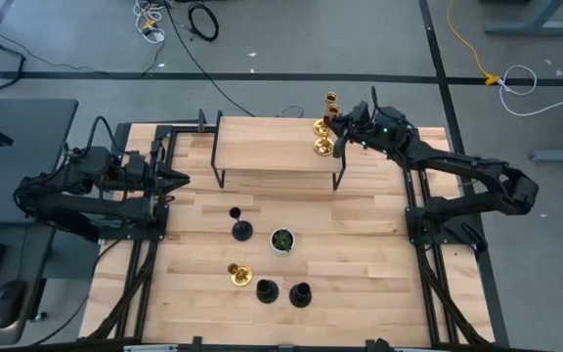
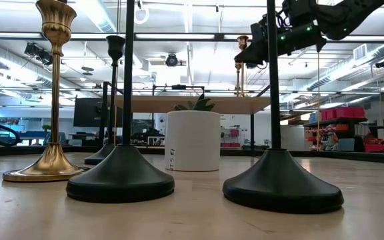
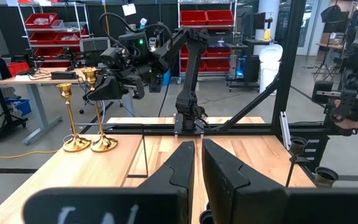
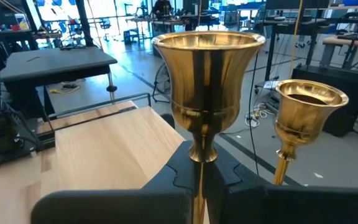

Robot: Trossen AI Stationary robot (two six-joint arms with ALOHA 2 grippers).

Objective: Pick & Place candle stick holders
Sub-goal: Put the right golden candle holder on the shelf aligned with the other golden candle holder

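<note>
Two gold candle stick holders stand at the right end of a raised wooden shelf (image 1: 272, 147). My right gripper (image 4: 199, 180) is shut on the nearer one (image 1: 324, 148), and the other (image 1: 323, 127) stands just beyond it. On the table below stand another gold holder (image 1: 238, 274) and three black holders (image 1: 241, 230), (image 1: 266, 290), (image 1: 300, 293). My left gripper (image 1: 179, 178) waits at the table's left edge, fingers shut with nothing between them. My right gripper pinches the gold holder's thin stem (image 4: 197, 163) between its two fingers, just under the cup. The fingers come in about level from the table's right side and lie across the stem. The holder stays upright, and its base (image 3: 103, 144) appears to sit on the shelf.
A small white pot with a green plant (image 1: 281, 240) stands among the holders on the table. The shelf rests on thin black legs (image 1: 338, 176). Open wood lies along the table's right and near-left parts.
</note>
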